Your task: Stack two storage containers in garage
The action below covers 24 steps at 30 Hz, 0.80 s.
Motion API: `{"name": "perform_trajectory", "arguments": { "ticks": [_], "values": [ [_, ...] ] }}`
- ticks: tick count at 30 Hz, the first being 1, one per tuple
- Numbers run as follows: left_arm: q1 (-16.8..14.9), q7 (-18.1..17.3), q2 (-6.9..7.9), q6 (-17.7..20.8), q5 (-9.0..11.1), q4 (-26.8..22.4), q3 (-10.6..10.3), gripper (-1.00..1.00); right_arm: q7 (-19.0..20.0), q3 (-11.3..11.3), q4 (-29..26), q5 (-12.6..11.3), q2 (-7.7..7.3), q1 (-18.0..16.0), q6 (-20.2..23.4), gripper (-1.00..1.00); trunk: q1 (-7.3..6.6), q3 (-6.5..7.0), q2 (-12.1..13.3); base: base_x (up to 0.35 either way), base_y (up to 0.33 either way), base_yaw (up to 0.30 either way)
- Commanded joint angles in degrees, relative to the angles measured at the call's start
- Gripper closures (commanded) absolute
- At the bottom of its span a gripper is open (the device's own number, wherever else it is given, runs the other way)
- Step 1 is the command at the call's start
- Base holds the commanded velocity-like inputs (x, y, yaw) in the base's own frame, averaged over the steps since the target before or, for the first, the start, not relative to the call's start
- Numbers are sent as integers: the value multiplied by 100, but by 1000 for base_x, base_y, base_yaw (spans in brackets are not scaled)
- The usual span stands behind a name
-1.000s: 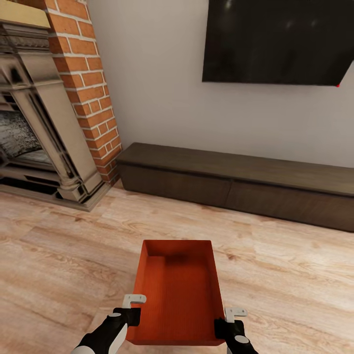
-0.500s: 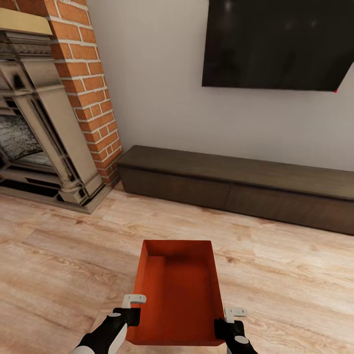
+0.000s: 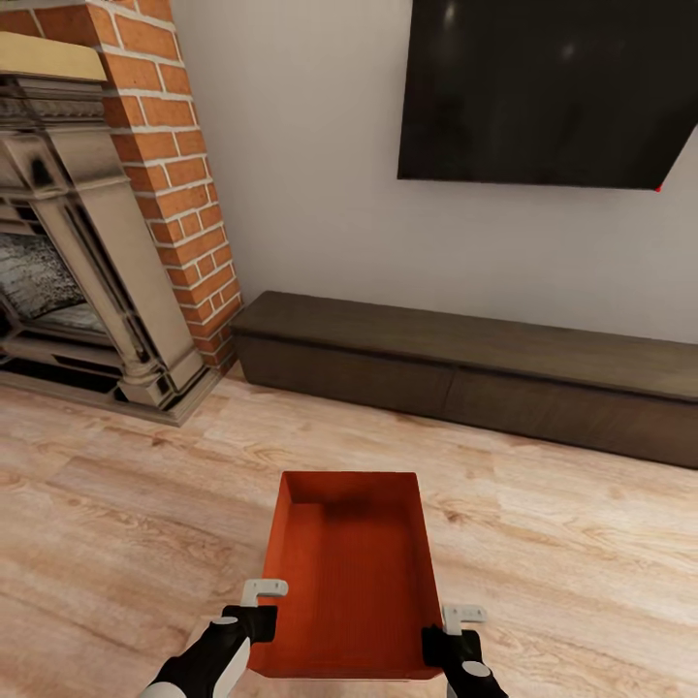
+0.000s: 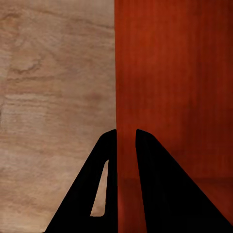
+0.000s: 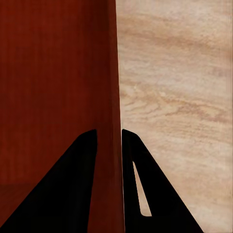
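I hold one orange-red storage container (image 3: 351, 582) level above the light wood plank floor (image 3: 116, 504) of the living room. My left gripper (image 3: 260, 606) is shut on its left side wall near the close end. My right gripper (image 3: 448, 630) is shut on the right side wall opposite. The left wrist view has the thin wall clamped between the two dark fingers of the left gripper (image 4: 126, 132), with the container's ribbed inside (image 4: 174, 73) beside them. In the right wrist view, the right gripper (image 5: 109, 131) pinches the other wall of the container (image 5: 53, 63). The garage is out of view.
A red brick fireplace (image 3: 165, 194) with a stone surround stands at the left. A long low dark cabinet (image 3: 465, 364) runs along the grey wall ahead, under a black wall TV (image 3: 553, 87). Open wood floor lies between me and the cabinet.
The whole picture has shifted slightly downward, so the camera moved. The container stays in the same grip and the same place before me.
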Motion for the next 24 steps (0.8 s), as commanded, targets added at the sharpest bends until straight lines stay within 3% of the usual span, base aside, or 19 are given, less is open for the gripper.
{"name": "perform_trajectory", "arguments": {
  "ticks": [1, 4, 9, 24],
  "values": [
    [5, 6, -37, 21, 0, -41, -24, 100, 27, -7, -16, 33, 34, -5, -10, 100, -1, -4, -2, 0, 0, 0],
    [5, 40, -44, 7, -76, -67, 82, 100, 11, -30, -24, 73, 35, -5, 0, 100, -1, -4, -2, 0, 0, 0],
    [5, 67, -50, -113, 45, -148, -55, 100, -11, -35, -90, 144, -2, -5, -113, 100, -1, -4, -2, 0, 0, 0],
    [5, 42, -51, -128, 45, -357, -60, 100, -2, 4, -320, 145, -14, -5, -118, 100, -1, -4, -2, 0, 0, 0]
  ]
}}
